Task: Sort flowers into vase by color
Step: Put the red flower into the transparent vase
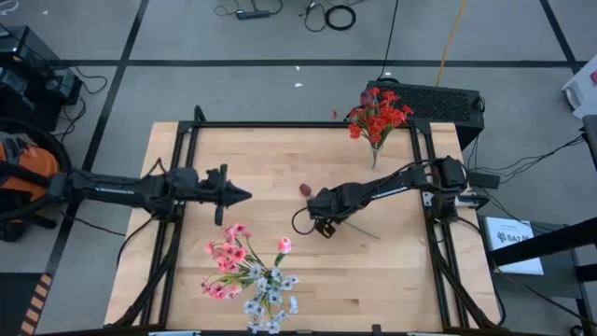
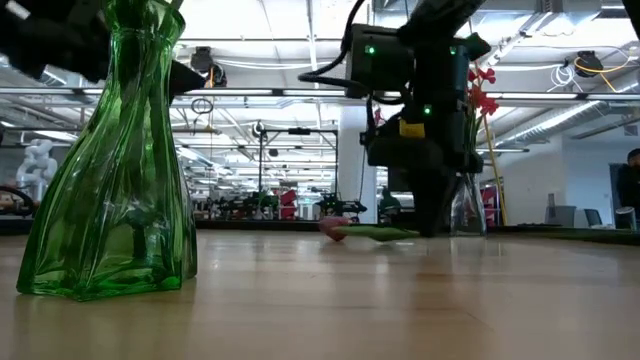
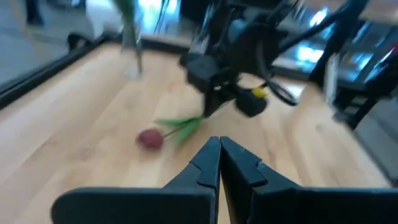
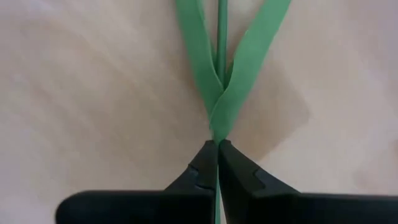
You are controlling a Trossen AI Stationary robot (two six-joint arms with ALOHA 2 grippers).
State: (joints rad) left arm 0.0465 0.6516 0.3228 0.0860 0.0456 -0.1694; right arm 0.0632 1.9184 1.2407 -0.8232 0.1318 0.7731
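A dark maroon tulip lies on the table near its middle, with its bud [image 1: 305, 189] toward the far left of my right gripper [image 1: 324, 215]. That gripper points down and is shut on the tulip's green stem. My left gripper [image 1: 244, 195] hovers shut and empty left of the bud, pointing at it. The left wrist view shows the bud [image 3: 149, 138] and leaves [image 3: 181, 126] lying on the wood. Pink and whitish flowers [image 1: 244, 275] stand in a green vase [image 2: 110, 170] at the near edge. Red flowers [image 1: 378, 114] stand in a clear vase [image 2: 465, 208] at the far right. My right gripper pinches the tulip's stem [image 4: 217, 132] between its two fingers, just where the two long leaves join it. The fingers come from above, pointing down, one on each side of the stem. The bud [image 2: 330, 228] and leaves [image 2: 376, 233] rest on the table.
A black frame [image 1: 280, 125] runs around the table's edges. A dark box [image 1: 438, 98] stands behind the far right corner. Bare wood [image 1: 392, 271] lies between the tulip and the near right corner.
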